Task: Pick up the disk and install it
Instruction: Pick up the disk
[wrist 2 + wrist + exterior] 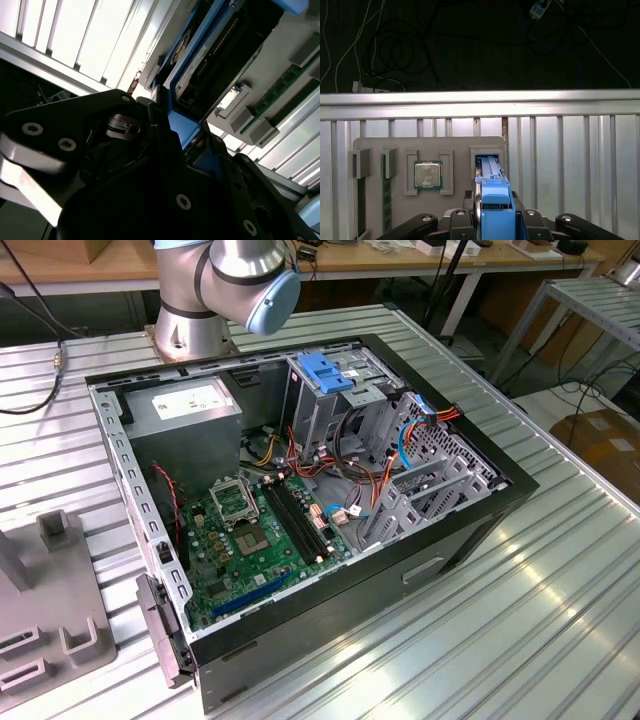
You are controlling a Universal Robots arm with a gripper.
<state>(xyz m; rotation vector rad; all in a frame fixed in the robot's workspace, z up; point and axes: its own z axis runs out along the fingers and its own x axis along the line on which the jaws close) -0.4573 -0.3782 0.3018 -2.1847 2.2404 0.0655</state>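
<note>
While the claw [496, 216] pinches the disk [492, 176] edge-on, a tilted lift could jam it in its tray [400, 145].

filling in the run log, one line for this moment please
gripper shut on disk | disk on edge at grey tray slot | not yet installed

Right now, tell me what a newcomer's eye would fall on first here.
In the first wrist view, the blue-framed disk stands out, clamped in the gripper at a slot of the grey tray. In the exterior view, the open computer case lies on the slatted table, its green motherboard bare and a blue clip atop the drive cage.
</note>
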